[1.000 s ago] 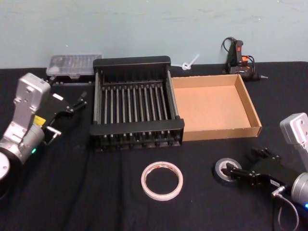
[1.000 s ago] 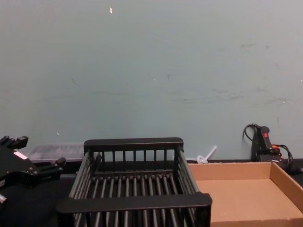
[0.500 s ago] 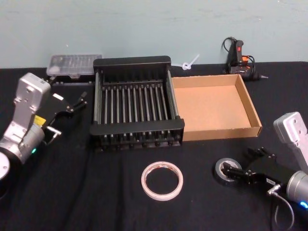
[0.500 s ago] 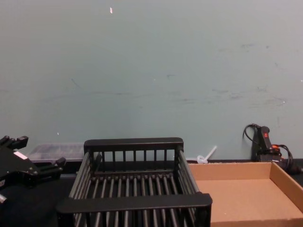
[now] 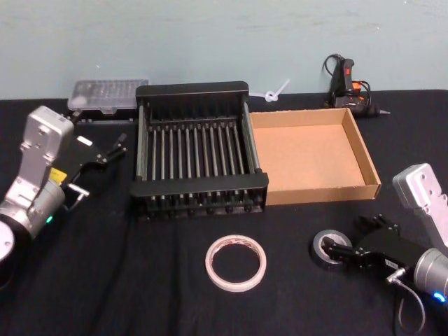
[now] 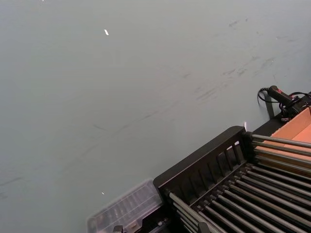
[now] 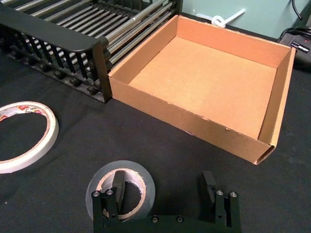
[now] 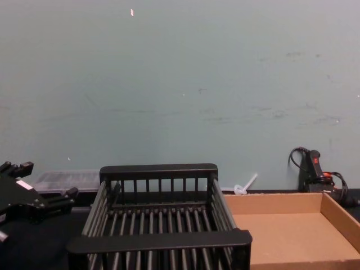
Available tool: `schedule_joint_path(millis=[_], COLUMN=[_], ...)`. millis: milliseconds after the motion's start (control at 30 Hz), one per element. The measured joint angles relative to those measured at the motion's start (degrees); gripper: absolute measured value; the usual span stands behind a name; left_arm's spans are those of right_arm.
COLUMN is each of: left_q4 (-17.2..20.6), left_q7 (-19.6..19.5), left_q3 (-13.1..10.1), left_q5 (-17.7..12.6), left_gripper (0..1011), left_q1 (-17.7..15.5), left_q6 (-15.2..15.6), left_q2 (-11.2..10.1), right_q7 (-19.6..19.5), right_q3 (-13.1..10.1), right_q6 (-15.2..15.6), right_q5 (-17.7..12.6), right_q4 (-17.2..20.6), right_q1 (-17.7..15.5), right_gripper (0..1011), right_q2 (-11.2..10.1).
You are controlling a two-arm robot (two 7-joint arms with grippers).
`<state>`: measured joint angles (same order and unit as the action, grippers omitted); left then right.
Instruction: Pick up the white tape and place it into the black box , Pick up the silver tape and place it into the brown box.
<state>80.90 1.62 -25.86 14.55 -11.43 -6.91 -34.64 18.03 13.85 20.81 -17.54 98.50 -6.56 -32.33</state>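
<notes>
The silver tape [image 5: 327, 248] lies flat on the black table, in front of the brown box [image 5: 323, 192]. My right gripper [image 5: 352, 239] is open at it. In the right wrist view one finger [image 7: 118, 182] stands inside the core of the silver tape [image 7: 138, 175], the other finger [image 7: 209, 183] outside it, with the roll's wall between them. The white tape [image 5: 236, 262] lies flat in front of the black box [image 5: 199, 185], apart from both grippers. My left gripper [image 5: 112, 149] hangs open to the left of the black box, holding nothing.
A clear plastic case [image 5: 108, 94] sits behind the black box at the left. A glue gun [image 5: 346, 84] with its cord stands behind the brown box, and a white plastic tie [image 5: 276, 92] lies behind where the two boxes meet. Both boxes hold nothing.
My right arm's wrist has shifted slightly left and lower, with the fingers staying at the silver tape. The left arm and both tapes have not moved.
</notes>
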Motion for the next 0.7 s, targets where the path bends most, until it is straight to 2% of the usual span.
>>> schedule_joint_path(millis=[467,600,700], left_q4=[0.0,0.0,0.0], left_q7=[0.0,0.0,0.0], left_q3=[0.0,0.0,0.0], left_q5=[0.0,0.0,0.0], left_gripper=[1001,1001,1001], left_q1=[0.0,0.0,0.0], left_q6=[0.0,0.0,0.0], left_q2=[0.0,0.0,0.0], right_q7=[-0.1,-0.1,-0.1], right_q3=[-0.2,-0.2,-0.2], right_q6=[0.1,0.1,0.1], right_q5=[0.5,0.5,0.4], right_q4=[0.0,0.0,0.0], right_q1=[-0.1,-0.1,-0.1], right_gripper=[1002,960,870], right_q2=[0.2,0.2,0.2])
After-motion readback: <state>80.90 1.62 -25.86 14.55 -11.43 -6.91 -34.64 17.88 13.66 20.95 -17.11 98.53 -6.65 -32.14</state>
